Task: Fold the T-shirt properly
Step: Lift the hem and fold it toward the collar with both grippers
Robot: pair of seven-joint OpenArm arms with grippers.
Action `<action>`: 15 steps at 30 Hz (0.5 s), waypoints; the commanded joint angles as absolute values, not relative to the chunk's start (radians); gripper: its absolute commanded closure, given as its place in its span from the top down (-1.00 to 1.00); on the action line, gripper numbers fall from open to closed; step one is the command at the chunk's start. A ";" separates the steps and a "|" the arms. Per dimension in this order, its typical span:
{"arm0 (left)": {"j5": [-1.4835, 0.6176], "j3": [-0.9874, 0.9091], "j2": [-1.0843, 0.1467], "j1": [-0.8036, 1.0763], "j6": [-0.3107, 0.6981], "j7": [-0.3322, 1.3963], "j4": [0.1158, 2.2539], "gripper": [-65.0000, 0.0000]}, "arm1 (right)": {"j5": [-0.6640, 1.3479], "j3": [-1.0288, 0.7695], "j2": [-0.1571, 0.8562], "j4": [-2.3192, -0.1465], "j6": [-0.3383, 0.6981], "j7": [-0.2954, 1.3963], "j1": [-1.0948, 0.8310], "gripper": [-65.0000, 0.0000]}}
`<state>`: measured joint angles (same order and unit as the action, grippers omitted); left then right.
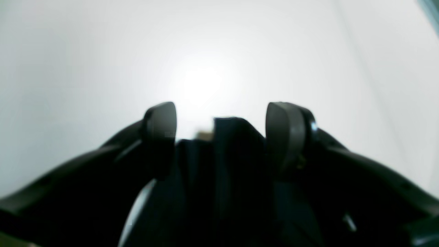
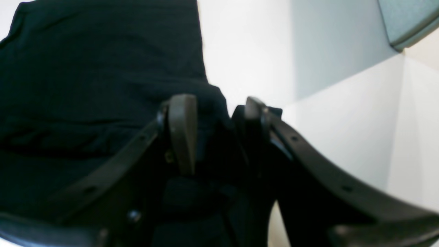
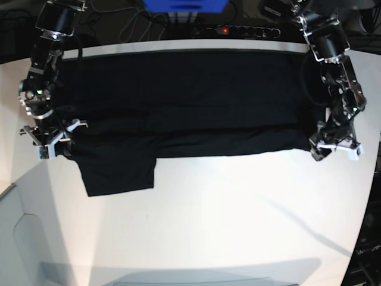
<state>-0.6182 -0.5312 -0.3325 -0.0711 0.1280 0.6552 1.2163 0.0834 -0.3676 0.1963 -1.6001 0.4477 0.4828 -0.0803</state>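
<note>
The black T-shirt [image 3: 190, 101] lies flat across the far half of the white table [image 3: 214, 226], folded lengthwise, with a sleeve flap [image 3: 116, 170] hanging toward me at the left. My left gripper [image 3: 334, 149] stands at the shirt's right end. In the left wrist view its fingers [image 1: 161, 127] are wide apart, with a fold of the T-shirt [image 1: 236, 144] loose between them. My right gripper [image 3: 50, 143] is at the shirt's left end. Its fingers [image 2: 183, 130] are parted over a bunched hump of the T-shirt [image 2: 103, 68].
A power strip [image 3: 244, 30] with a red light, cables and a blue box [image 3: 184, 5] sit behind the table's far edge. A teal object [image 2: 404, 20] shows at the top right of the right wrist view. The near half of the table is bare white.
</note>
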 commanded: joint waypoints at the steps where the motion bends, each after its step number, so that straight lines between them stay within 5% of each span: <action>1: -0.627 -0.535 -0.354 -0.099 0.136 0.639 1.231 0.19 | 0.090 -0.372 0.206 -1.621 0.460 0.456 -0.064 -0.25; 15: -0.455 -0.536 -0.314 -0.130 0.145 0.647 1.231 -0.72 | 0.087 -0.372 0.206 -1.621 0.460 0.456 -0.045 -0.24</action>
<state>-0.4507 -0.5327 -0.2939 -0.1085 0.1356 0.6708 1.2148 0.0826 -0.3676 0.1963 -1.5997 0.4477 0.4831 -0.0589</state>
